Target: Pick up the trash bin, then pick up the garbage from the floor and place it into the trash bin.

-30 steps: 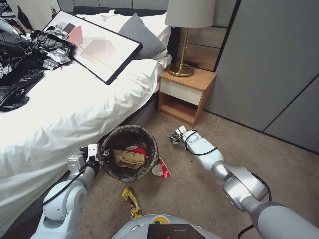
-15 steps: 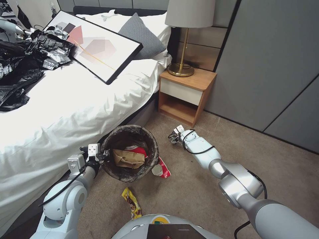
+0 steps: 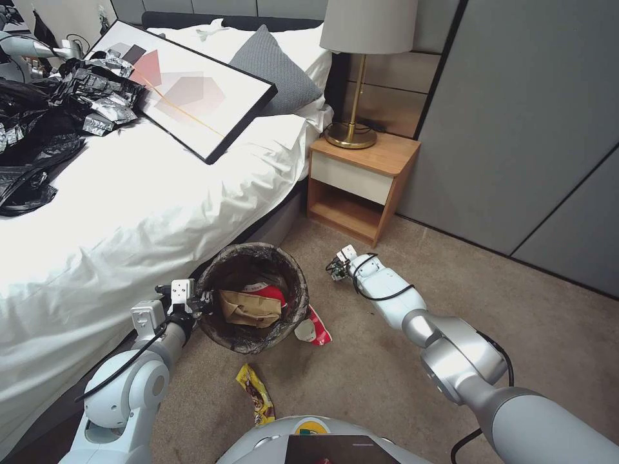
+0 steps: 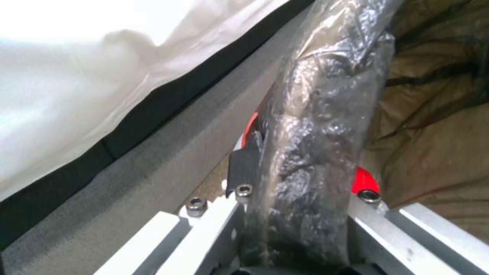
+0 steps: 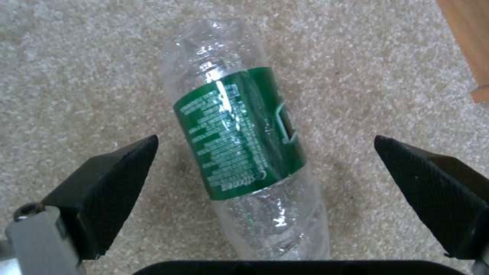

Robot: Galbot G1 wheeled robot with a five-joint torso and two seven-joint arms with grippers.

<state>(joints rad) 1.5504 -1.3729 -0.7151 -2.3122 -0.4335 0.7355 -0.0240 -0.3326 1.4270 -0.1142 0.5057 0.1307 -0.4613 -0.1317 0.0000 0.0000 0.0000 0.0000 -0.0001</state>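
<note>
While my left gripper stays clamped on the rim of the trash bin beside the bed, my right gripper hangs spread wide over the bottle, which lies on the carpet between my fingertips, untouched.

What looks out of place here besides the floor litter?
A framed picture lies flat on the bed, beside a heap of black-and-silver bags. On the carpet, a clear bottle lies on its side between the open right gripper fingers.
</note>
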